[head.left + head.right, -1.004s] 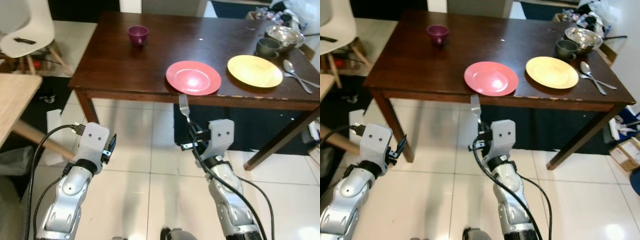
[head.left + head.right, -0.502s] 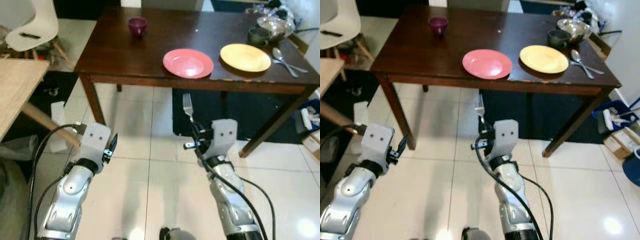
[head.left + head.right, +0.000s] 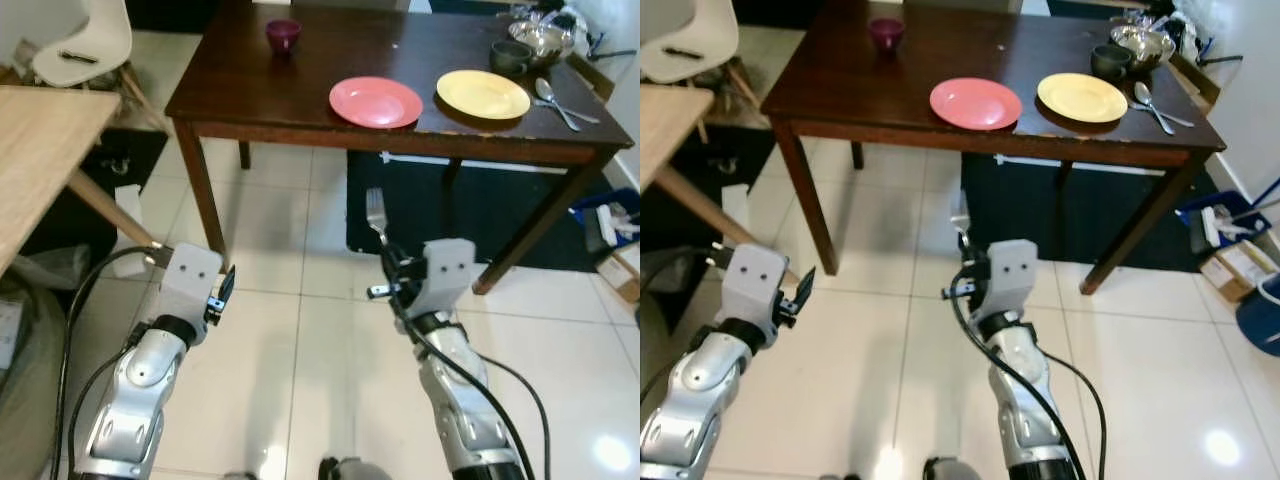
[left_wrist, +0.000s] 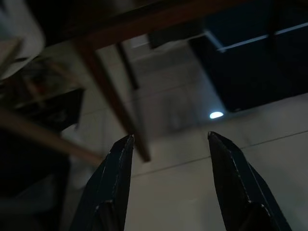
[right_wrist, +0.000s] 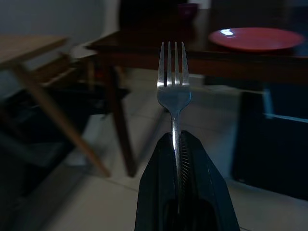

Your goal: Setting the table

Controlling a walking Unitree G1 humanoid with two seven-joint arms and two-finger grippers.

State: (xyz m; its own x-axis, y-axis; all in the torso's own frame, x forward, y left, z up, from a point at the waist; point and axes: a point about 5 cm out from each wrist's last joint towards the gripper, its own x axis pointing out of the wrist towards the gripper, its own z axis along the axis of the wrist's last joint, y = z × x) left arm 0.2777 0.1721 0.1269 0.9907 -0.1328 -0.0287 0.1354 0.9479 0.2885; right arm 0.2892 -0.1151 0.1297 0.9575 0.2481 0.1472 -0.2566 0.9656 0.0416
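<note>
Looking down from the head camera, the right gripper (image 3: pixel 388 268) is pinched tight on the handle of a shiny silver metal fork (image 3: pixel 375 214). The fork points forward, roughly level, with its prongs toward the table, out over the white tiled floor (image 3: pixel 300 330) and well short of the dark brown wooden table (image 3: pixel 260 85). On the table sit a round red plate (image 3: pixel 376 101) and, just beside it, a round yellow plate (image 3: pixel 483 94). Two silver spoons (image 3: pixel 556 97) lie next to the yellow plate, with a dark green cup (image 3: pixel 510 56) and a shiny metal bowl (image 3: pixel 541 38) behind it. A small purple cup (image 3: pixel 283 35) stands far back near the other corner. The left gripper (image 3: pixel 222 288) hangs low over the floor, away from the table. A light wooden table (image 3: pixel 40 150) and a white chair (image 3: pixel 85 45) are off to the robot's left.

From the left wrist camera, the left gripper's two black fingers (image 4: pixel 115 183) are spread wide with nothing between them. A table leg (image 4: pixel 110 101) shows ahead, blurry.

From the right wrist camera, the black fingers (image 5: pixel 199 192) squeeze the fork's handle, and the red plate rests on the table edge beyond.
</note>
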